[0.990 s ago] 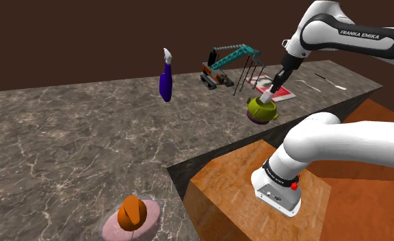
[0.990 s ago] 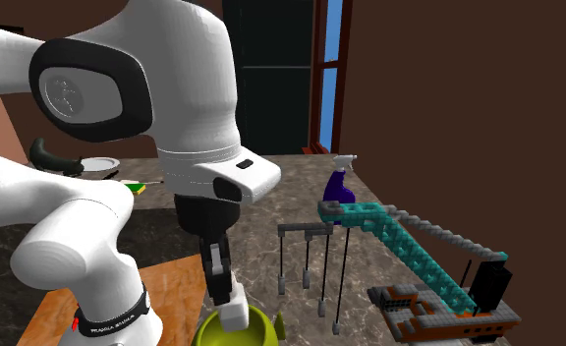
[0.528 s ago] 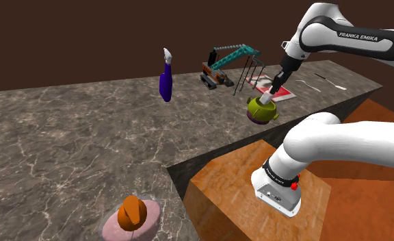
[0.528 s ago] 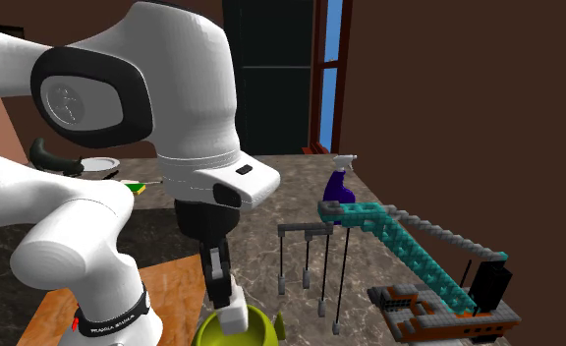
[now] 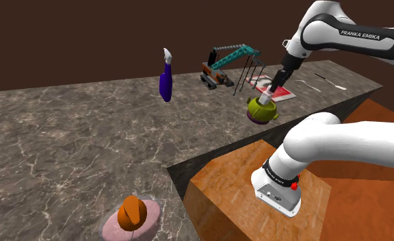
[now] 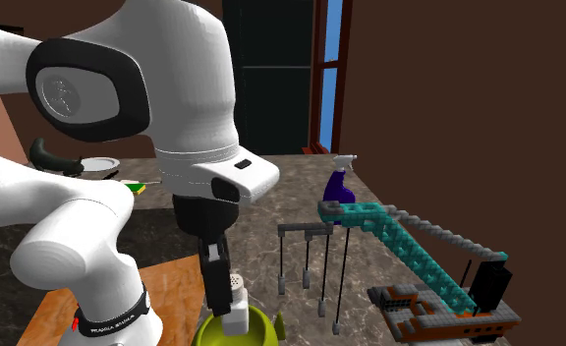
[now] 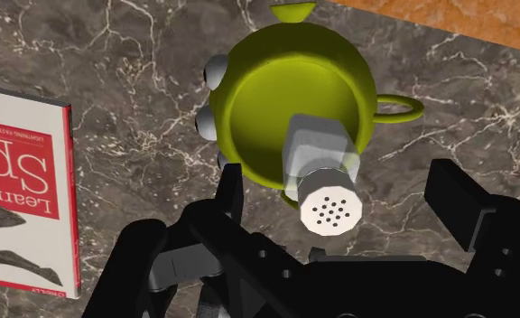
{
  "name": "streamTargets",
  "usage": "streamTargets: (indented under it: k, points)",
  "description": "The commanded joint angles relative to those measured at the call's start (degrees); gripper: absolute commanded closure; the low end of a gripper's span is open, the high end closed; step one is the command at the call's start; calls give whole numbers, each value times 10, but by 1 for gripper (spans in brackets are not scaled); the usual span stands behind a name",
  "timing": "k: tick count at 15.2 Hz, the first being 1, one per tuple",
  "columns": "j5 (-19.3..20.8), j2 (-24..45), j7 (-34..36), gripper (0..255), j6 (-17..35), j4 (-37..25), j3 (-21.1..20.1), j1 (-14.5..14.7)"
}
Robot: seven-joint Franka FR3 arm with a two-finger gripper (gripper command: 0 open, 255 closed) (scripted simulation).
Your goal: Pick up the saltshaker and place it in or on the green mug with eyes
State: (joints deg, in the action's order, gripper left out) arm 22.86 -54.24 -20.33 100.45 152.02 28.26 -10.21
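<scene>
The green mug with eyes (image 7: 258, 117) stands on the dark marble counter, just beyond the wooden stand. A white saltshaker (image 7: 326, 176) with a perforated top stands tilted inside it, its lower end in the mug's opening. My gripper (image 7: 344, 194) hovers right over the mug, open, with its black fingers (image 7: 231, 190) on either side of the shaker and clear gaps between. In the shoulder view the gripper (image 5: 276, 85) hangs above the mug (image 5: 262, 111). From the second exterior view the saltshaker (image 6: 236, 298) rises out of the mug (image 6: 256, 329) beside a finger of my gripper (image 6: 222, 285).
A red-and-white book (image 7: 23, 181) lies beside the mug. Behind it stand a teal toy crane (image 5: 224, 65) and a purple spray bottle (image 5: 165, 81). An orange object on a pink plate (image 5: 130, 213) sits near the counter's front.
The fingers have sprung apart and let go of the saltshaker, which now rests in the mug. The arm has hardly moved.
</scene>
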Motion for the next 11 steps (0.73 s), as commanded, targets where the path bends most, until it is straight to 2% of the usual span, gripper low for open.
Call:
streamTargets:
  k: [1,3,11]
  points:
    - [-11,1,-1,0,-27,-28,-11,5]
    - [-22,4,-3,0,-58,-62,-23,10]
    - [-22,4,-3,0,-58,-62,-23,10]
